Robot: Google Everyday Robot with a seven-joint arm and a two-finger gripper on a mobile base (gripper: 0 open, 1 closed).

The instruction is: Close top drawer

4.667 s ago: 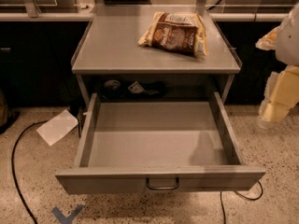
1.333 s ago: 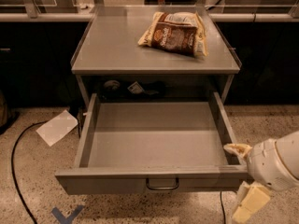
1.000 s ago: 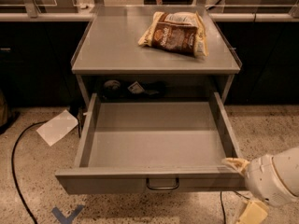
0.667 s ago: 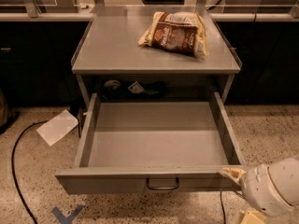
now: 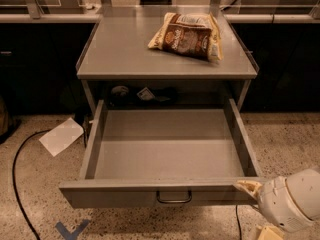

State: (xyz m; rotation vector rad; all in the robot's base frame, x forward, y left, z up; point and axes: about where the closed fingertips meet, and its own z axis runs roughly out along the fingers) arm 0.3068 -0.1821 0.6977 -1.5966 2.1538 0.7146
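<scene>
Since the earliest frame the arm has dropped from beside the tabletop [image 5: 130,49] to the lower right corner of the view, and over the last second it has sunk a little further, while the top drawer [image 5: 165,151] has not shifted at all. That drawer stands pulled fully out from under the tabletop, its grey tray bare, its wire handle [image 5: 174,198] at the centre of the front panel. The pincer [image 5: 258,210] sits just off the drawer's front right corner, released and holding nothing: one cream fingertip [image 5: 248,186] lies against the corner of the front panel, and the other shows apart from it at the bottom edge of the view. On the tabletop, toward its back right, a brown and yellow snack bag [image 5: 186,35] lies flat. In the dark gap behind the drawer some small items [image 5: 142,95] rest, too dim to name. A sheet of paper [image 5: 61,136] lies on the speckled floor to the left, with a black cable [image 5: 17,184] curving past it and a blue tape mark [image 5: 72,230] near the drawer's front left corner.
</scene>
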